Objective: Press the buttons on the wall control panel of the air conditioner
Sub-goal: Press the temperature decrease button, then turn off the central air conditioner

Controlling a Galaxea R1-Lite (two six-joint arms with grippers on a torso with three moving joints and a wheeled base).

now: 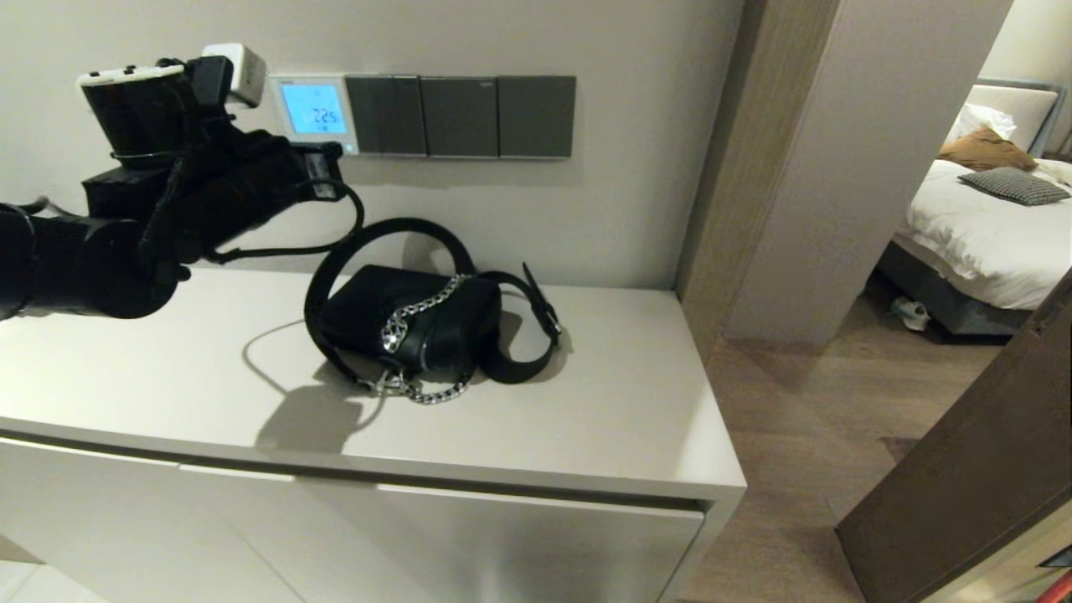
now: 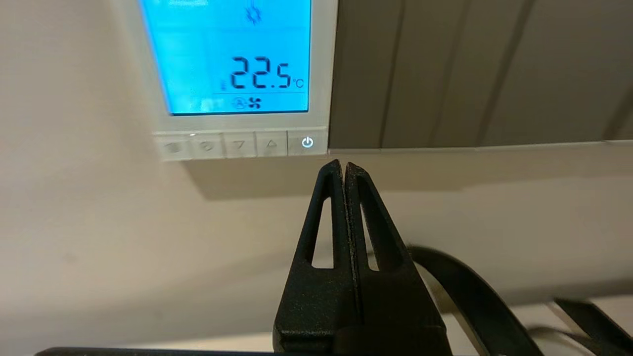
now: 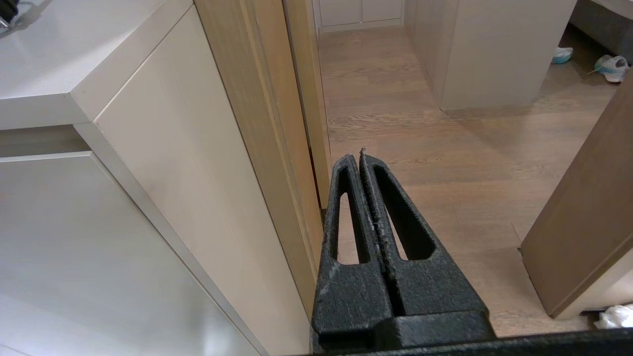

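Thermostat (image 2: 237,74) glowing, left gripper (image 2: 343,165) jaws closed just below buttons (image 2: 240,145)

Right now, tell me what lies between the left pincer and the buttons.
Nothing: in the left wrist view, only bare wall separates the shut left pincer from the buttons.

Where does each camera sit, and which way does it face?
Head view: on the robot's head, facing down at the cabinet top, handbag and wall; left arm shows.
Left wrist view: behind the shut left pincer, facing the thermostat and its buttons.
Right wrist view: behind the shut right pincer, facing the floor.
Head and left wrist views share the thermostat.
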